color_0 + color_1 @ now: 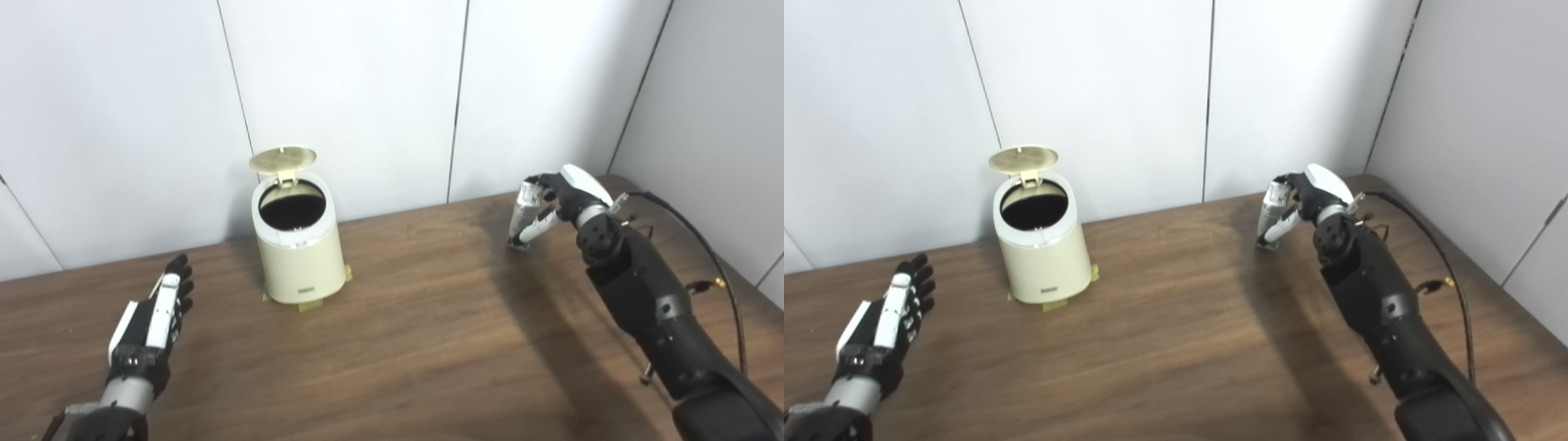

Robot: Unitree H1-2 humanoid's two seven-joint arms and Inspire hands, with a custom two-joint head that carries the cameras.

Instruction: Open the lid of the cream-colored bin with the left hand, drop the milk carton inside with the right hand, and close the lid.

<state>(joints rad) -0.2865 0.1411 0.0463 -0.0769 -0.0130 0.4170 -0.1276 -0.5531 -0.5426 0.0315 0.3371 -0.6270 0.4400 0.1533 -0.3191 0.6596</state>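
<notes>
The cream-colored bin [300,251] stands on the wooden table [416,343] at the back left of centre. Its round lid [283,158] is tipped up and back, and the dark inside shows. My left hand [156,318] is open and empty, raised above the table to the left of the bin. My right hand [551,205] is closing around the small silver-grey milk carton [523,217] at the back right. The carton's bottom is at or just above the table; I cannot tell which.
White wall panels stand close behind the table. A black cable [704,245] loops beside my right arm near the table's right edge. Tape tabs [306,305] hold the bin's base to the table.
</notes>
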